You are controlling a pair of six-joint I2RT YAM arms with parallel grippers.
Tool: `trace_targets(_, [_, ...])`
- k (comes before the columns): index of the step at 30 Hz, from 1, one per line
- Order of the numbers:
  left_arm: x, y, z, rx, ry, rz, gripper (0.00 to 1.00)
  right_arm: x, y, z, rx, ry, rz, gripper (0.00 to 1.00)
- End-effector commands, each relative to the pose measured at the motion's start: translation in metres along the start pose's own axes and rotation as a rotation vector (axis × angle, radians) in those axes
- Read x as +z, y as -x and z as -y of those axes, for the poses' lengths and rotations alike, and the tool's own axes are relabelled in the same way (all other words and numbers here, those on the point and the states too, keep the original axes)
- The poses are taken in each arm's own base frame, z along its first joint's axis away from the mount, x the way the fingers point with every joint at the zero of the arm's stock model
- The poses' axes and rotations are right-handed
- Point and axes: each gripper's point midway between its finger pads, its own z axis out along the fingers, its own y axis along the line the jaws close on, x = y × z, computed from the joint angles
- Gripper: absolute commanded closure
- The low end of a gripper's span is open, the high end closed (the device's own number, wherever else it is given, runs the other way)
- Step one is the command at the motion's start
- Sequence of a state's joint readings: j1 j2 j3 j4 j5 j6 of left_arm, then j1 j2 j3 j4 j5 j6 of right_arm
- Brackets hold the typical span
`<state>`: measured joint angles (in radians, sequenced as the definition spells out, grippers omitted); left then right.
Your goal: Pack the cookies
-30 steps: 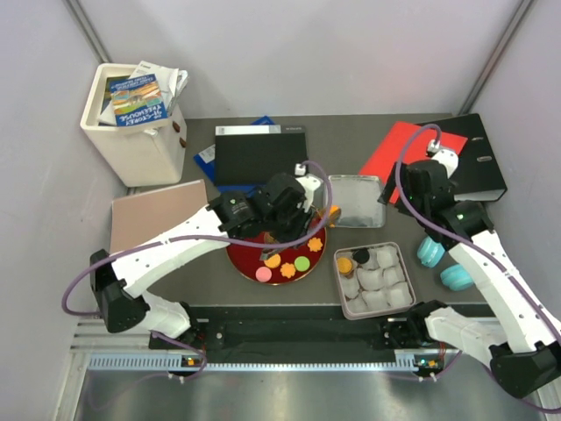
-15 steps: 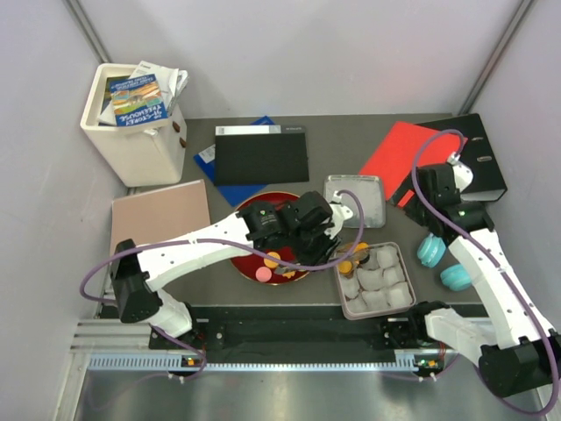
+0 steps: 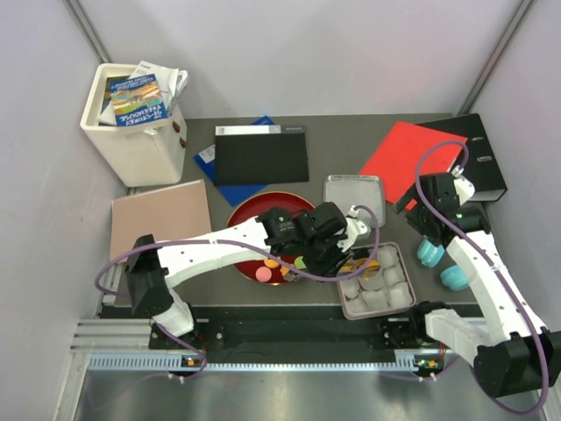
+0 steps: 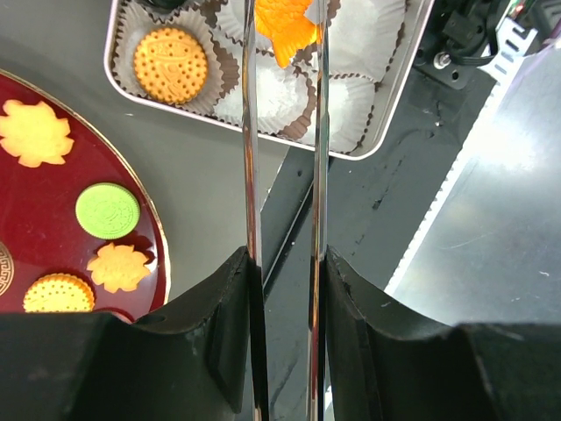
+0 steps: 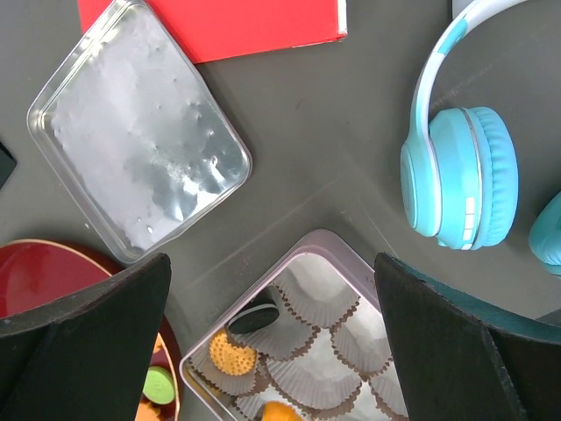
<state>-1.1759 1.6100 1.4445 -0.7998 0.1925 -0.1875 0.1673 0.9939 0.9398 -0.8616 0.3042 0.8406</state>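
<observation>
While pinched between left gripper [image 4: 282, 16] blades, orange leaf-shaped cookie [image 4: 289, 39] shows lobed edges; right gripper [image 5: 272, 281] gapes wide.

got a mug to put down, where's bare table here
Bare table lies between the lid, headphones and cookie tin, and between the black notebook and red folder. Crowded around the plate and tin, where the left gripper holds an orange cookie.

left hand [image 4: 282, 26] gripping, right hand [image 5: 272, 263] spread

Robot lab: walled test table [image 3: 351, 145].
</observation>
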Motion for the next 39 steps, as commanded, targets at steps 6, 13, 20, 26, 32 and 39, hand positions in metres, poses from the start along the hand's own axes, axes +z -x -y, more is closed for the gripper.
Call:
trace_targets(6, [0.011,0.024,0.008,0.048,-0.033,0.066,0.87,-0.005,0.006,-0.005,0.01,0.038,0.021,0.01])
trace_targets(13, [0.022,0.03,0.007,0.056,-0.032,0.056,0.87,-0.006,0.009,-0.007,0.001,0.041,0.027,0.01])
trace_targets(20, [0.02,0.032,0.004,0.063,-0.012,0.061,0.68,-0.004,0.009,-0.006,-0.003,0.037,0.027,0.01])
trace_targets(26, [0.014,0.039,0.004,0.063,-0.002,0.083,0.46,-0.003,0.009,-0.009,-0.003,0.042,0.021,0.01])
trace_targets(32, [0.011,0.038,0.003,0.06,0.008,0.086,0.43,-0.002,0.008,-0.009,-0.008,0.036,0.016,0.01])
trace_targets(39, [-0.02,0.039,-0.027,0.008,0.2,0.165,0.43,-0.004,0.01,-0.011,-0.005,0.041,0.016,0.01])
